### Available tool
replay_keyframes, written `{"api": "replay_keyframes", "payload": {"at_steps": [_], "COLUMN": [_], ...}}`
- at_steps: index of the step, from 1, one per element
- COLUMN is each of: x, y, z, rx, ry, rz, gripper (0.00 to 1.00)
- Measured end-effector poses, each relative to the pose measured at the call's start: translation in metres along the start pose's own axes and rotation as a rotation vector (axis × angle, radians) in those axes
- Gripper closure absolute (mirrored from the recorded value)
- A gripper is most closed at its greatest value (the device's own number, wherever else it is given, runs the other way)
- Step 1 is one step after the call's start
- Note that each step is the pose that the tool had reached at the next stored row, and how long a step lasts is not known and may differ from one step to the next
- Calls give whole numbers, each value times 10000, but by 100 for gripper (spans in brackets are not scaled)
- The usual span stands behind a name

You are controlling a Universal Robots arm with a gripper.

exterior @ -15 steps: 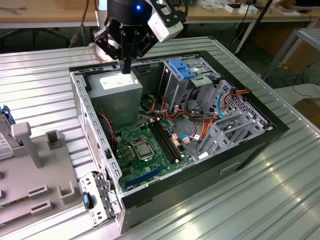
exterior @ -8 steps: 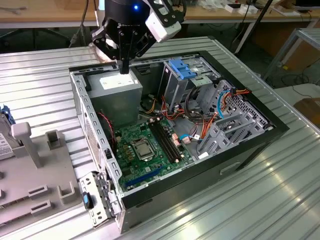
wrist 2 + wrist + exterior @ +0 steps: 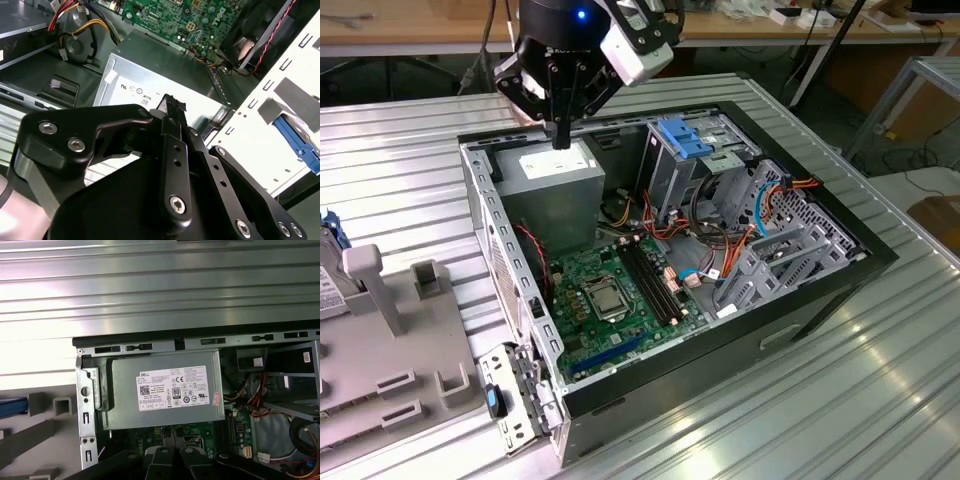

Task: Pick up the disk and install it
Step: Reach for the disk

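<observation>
Exterior view: the gripper [image 3: 562,133] hung over the power supply [image 3: 552,172], fingers pinched together and empty. The disk [image 3: 326,240] lay well apart on the grey fixture [image 3: 390,340] (mostly cut off).
Second wrist view: the fingertips [image 3: 173,107] were near the power supply; dropping lower would likely strike it.
First wrist view: the disk [image 3: 11,407] lay beyond the case wall [image 3: 85,405]; a low sideways sweep could clip that wall.

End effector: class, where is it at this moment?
In the exterior view, the end effector hangs over the grey power supply box, in the back corner of the open computer case toward the exterior view's left.
</observation>
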State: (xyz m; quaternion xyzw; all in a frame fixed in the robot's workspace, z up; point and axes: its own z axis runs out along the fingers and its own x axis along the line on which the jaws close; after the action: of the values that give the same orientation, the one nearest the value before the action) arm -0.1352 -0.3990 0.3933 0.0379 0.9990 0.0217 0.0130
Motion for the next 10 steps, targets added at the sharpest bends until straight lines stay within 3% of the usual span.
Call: {"api": "replay_keyframes", "payload": {"at_steps": [6,10], "x": [75,187], "y": [-6,-14], "z": [-2,-4], "rx": [0,0], "ry": [0,0], "rz": [-1,0], "gripper": [89,89]}}
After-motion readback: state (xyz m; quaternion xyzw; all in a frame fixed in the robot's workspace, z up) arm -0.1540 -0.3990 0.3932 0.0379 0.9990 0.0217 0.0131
